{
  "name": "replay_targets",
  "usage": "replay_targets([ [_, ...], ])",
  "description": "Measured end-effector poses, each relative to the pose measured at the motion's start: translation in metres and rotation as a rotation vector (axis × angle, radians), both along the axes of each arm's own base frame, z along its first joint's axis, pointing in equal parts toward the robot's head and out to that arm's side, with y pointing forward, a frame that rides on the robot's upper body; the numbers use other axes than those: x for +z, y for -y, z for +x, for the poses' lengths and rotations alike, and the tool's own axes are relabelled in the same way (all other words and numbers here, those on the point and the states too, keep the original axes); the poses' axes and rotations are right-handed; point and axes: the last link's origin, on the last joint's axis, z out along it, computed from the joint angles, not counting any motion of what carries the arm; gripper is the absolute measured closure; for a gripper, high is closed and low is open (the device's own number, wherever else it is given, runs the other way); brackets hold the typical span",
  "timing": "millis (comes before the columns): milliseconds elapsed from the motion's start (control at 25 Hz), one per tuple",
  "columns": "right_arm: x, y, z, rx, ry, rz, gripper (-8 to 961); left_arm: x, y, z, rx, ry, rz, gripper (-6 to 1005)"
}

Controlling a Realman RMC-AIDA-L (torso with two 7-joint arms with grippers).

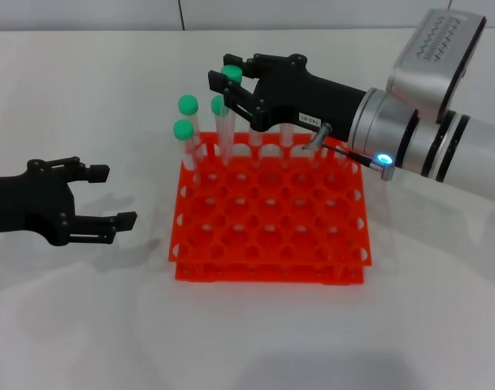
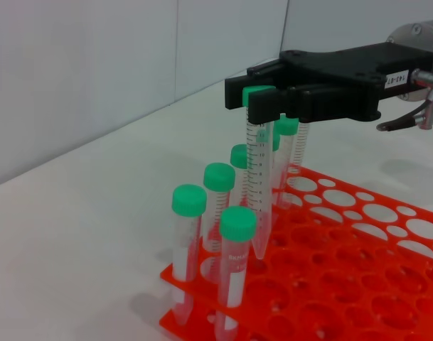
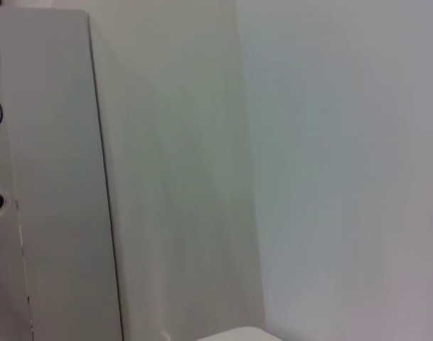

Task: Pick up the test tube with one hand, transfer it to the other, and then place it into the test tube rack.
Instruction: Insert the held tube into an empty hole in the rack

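Note:
My right gripper (image 1: 227, 86), black with a small white label, is shut on the green cap of a clear test tube (image 1: 227, 130). It holds the tube upright over the back left part of the orange-red rack (image 1: 271, 268). In the left wrist view the tube (image 2: 259, 185) hangs from the right gripper (image 2: 262, 99) with its tapered tip just above a hole in the rack's (image 2: 358, 284) top tier. My left gripper (image 1: 113, 195) is open and empty, low over the table to the left of the rack.
Several other green-capped tubes (image 1: 184, 122) stand in the rack's back left holes, close around the held tube; they also show in the left wrist view (image 2: 220, 213). A white wall runs behind the table. The right wrist view shows pale wall, a grey panel at the left and the edge of a white object at the bottom.

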Motion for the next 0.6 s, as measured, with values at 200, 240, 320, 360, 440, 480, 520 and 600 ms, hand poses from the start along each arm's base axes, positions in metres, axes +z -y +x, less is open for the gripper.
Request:
replay_targets([
  [200,-0.0017,0.0012,0.0029,0.012,0.021,0.009,682,0.0000,-0.0004,0.0004,-0.001,0.000,0.000,106],
  [240,-0.0021,0.0015,0.0031,0.015,0.024,0.008,682,0.0000,-0.0005,0.0006,-0.002,0.000,0.000,106],
  [320,-0.0033,0.0024,0.0028,0.026,0.033,0.010,682,0.0000,-0.0011,0.0011,-0.004,0.000,0.000,106],
  [360,-0.0035,0.0025,0.0027,0.029,0.036,0.012,682,0.0000,-0.0012,0.0013,-0.004,0.000,0.000,106],
  [440,-0.0038,0.0027,0.0024,0.027,0.032,0.012,683,0.0000,-0.0013,0.0014,-0.005,0.000,0.000,106],
  [480,-0.0041,0.0029,0.0022,0.025,0.029,0.012,683,0.0000,-0.0013,0.0014,-0.005,0.000,0.000,106],
  [520,-0.0045,0.0031,0.0020,0.026,0.029,0.012,683,0.0000,-0.0013,0.0014,-0.005,0.000,0.000,106],
  [600,-0.0051,0.0035,0.0022,0.030,0.033,0.014,683,0.0000,-0.0014,0.0015,-0.005,0.000,0.000,106],
])
